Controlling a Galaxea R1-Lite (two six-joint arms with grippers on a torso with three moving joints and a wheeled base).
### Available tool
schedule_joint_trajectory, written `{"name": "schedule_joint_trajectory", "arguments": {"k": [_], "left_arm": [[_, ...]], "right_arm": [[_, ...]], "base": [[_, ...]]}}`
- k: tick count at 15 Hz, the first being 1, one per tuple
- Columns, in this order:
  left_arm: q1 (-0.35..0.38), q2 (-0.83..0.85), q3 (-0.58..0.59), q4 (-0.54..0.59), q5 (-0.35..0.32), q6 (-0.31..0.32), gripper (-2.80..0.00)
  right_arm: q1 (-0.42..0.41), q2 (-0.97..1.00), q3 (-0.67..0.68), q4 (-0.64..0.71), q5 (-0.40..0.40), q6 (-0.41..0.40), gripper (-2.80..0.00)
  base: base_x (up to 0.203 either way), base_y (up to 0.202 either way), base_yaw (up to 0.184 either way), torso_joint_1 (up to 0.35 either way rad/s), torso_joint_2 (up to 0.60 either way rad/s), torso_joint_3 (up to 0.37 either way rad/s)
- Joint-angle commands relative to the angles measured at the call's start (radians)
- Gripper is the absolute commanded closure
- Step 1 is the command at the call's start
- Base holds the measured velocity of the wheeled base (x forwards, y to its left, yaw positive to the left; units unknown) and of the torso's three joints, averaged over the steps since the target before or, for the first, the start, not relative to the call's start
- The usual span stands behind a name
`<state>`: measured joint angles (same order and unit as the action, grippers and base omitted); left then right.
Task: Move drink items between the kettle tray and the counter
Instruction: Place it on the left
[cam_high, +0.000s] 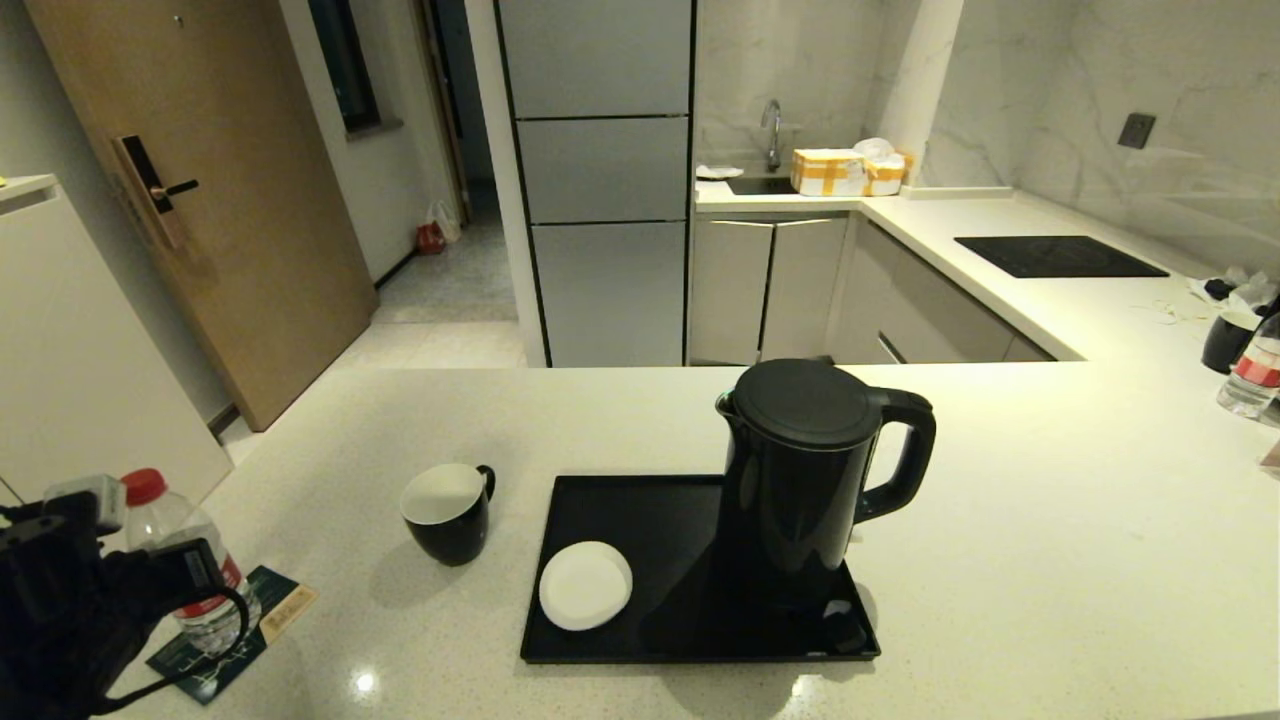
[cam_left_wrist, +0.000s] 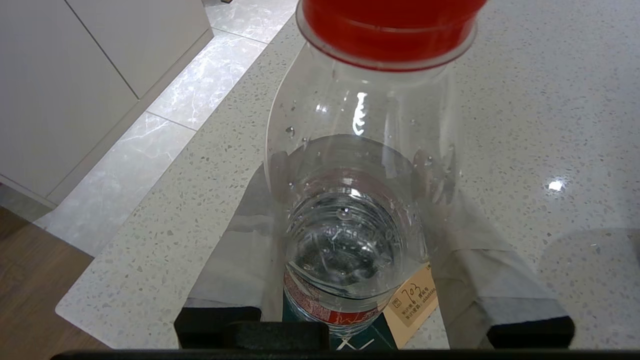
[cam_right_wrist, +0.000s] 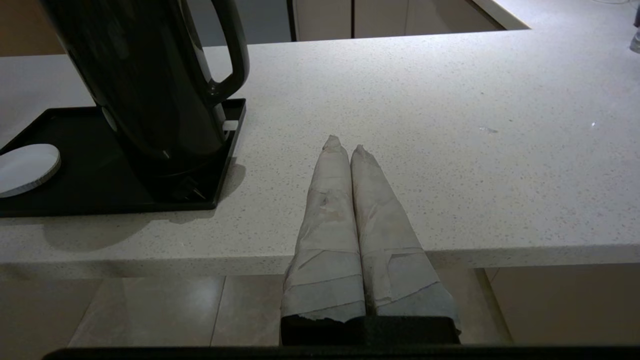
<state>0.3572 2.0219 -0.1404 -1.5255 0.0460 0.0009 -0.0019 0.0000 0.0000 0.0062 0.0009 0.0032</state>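
Left end effector (cam_left_wrist: 350, 240) straddles the bottle (cam_left_wrist: 350, 200), one taped finger (cam_left_wrist: 235, 270) on each side of the upper body. From the wrist view we judge them closed on it, though we can't confirm actual pad contact through the clear plastic. Grip sits high, above the red label, under the red cap (cam_left_wrist: 390, 30); presumably to keep the light bottle upright and stop it tipping when set down.

Bottle stands on the dark green leaflet (cam_high: 235, 640) at the near-left corner of the worktop (cam_high: 1000, 520), well apart from the tray (cam_high: 640, 520). We read this as the end of a set-down on the worktop: grasp still held, about to open, bottle base looks seated.

Right end effector (cam_right_wrist: 345, 147) is parked just off the near worktop edge, right of the tray, fingers pressed together, holding nothing.

Outward: mug (cam_high: 447, 512) sits on the worktop just beside the tray's left edge, handle to the right. Saucer (cam_high: 585, 586) lies on the tray's near-left part. Kettle (cam_high: 810, 470) stands on the tray's right half, handle right.

Free tray surface is the far-left area behind the saucer.
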Motion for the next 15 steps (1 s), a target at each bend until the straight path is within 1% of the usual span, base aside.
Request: {"name": "schedule_joint_trajectory", "arguments": {"k": [1, 10, 11, 15], "left_arm": [[-0.001, 0.006, 0.002, -0.004, -0.001, -0.001, 0.0], [-0.02, -0.008, 0.034, -0.004, -0.003, -0.001, 0.0], [-0.02, 0.0, 0.029, -0.004, -0.005, -0.001, -2.8], [-0.02, -0.014, 0.03, -0.004, -0.008, -0.001, -2.8]], "right_arm": [[0.0, 0.002, 0.0, 0.0, 0.001, 0.0, 0.0], [-0.001, 0.002, 0.0, 0.0, 0.001, 0.0, 0.0], [0.0, 0.002, 0.0, 0.0, 0.001, 0.0, 0.0], [0.0, 0.002, 0.002, 0.0, 0.001, 0.0, 0.0]], "base": [[0.0, 0.0, 0.0, 0.0, 0.0, 0.0], [0.0, 0.0, 0.0, 0.0, 0.0, 0.0], [0.0, 0.0, 0.0, 0.0, 0.0, 0.0], [0.0, 0.0, 0.0, 0.0, 0.0, 0.0]]}}
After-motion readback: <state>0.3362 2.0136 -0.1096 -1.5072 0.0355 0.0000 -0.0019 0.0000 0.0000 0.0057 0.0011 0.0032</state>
